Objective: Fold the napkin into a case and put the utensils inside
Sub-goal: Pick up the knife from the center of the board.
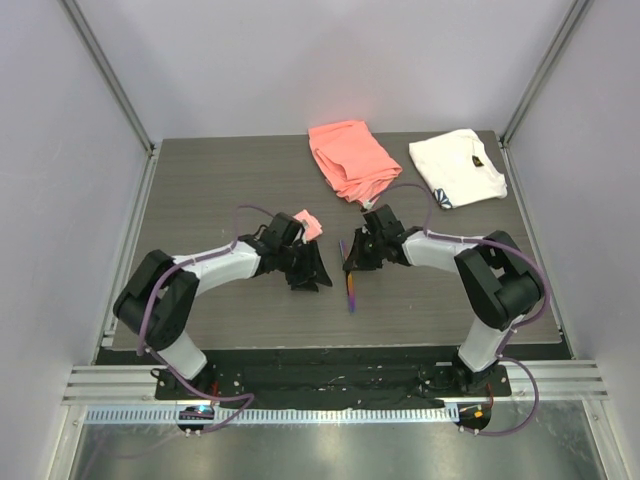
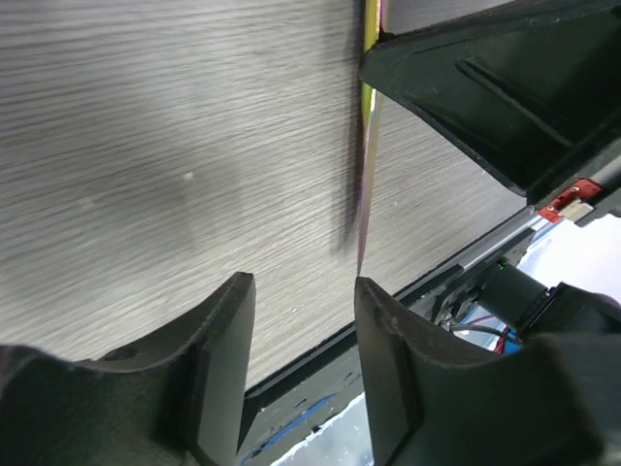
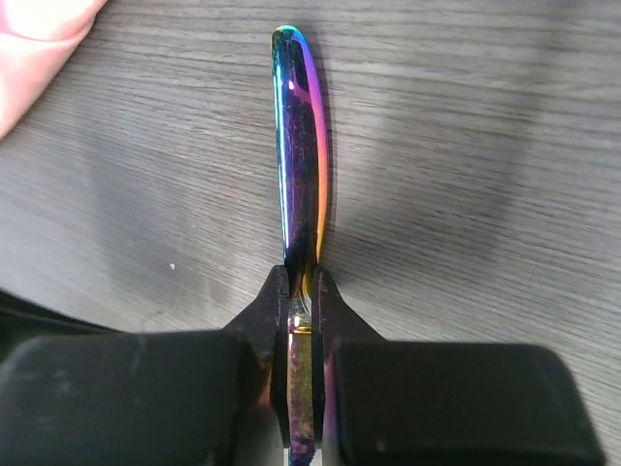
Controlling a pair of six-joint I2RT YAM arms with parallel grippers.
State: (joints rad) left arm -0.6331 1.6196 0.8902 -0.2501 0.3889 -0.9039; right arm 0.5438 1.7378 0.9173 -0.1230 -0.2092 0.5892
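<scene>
My right gripper (image 3: 301, 291) is shut on a slim iridescent purple utensil (image 3: 299, 146), held on edge just above the table. In the top view the utensil (image 1: 350, 290) sticks out below the right gripper (image 1: 355, 258) at mid-table. The left gripper (image 2: 303, 291) stands open with nothing between its fingers (image 2: 218, 330). The same utensil (image 2: 366, 175) runs edge-on down to that gripper's right fingertip. A small pale-pink piece of the napkin (image 1: 309, 224) shows behind the left gripper (image 1: 306, 268), and its corner (image 3: 39, 39) shows in the right wrist view. The folded napkin is the case, partly hidden.
A thicker coral-orange cloth (image 1: 350, 160) lies bunched at the back centre. A white cloth with a dark mark (image 1: 458, 168) lies at the back right. The two grippers are close together, facing each other. The table's front edge (image 2: 427, 277) runs just beyond the left fingers.
</scene>
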